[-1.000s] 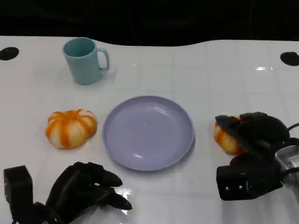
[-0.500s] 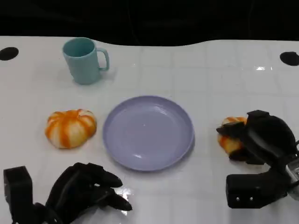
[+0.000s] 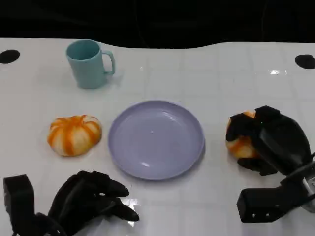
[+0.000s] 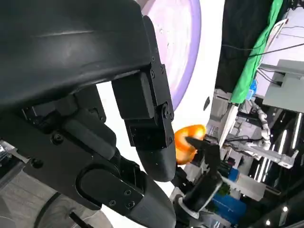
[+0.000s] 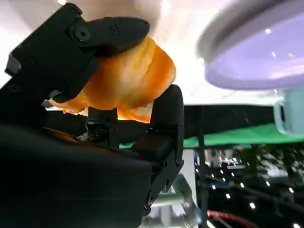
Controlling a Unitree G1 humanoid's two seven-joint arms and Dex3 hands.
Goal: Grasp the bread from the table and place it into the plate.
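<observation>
Left hand: it is seen low at the near edge of the white surface, its black fingers loosely curled and holding nothing; whether it is released or clenched cannot be told.
Right hand: it is wrapped around the orange-and-white streaked bread roll, with fingers over the top and another pressed in from beneath, as the right wrist view shows.
Held bread: it is located just right of the round lavender plate, apart from the rim; whether it is lifted off the surface cannot be told.
Handling: the roll is judged light and soft, with a smooth glazed-looking crust; it would likely dent under a hard squeeze and could slip from a shallow pinch.
Hold: a wide wrap across the domed sides is judged best, with gentle pressure.
Second bread roll: a similar striped one is set left of the plate, untouched.
Teal ceramic mug: it is placed upright farther back, well apart from the plate.
</observation>
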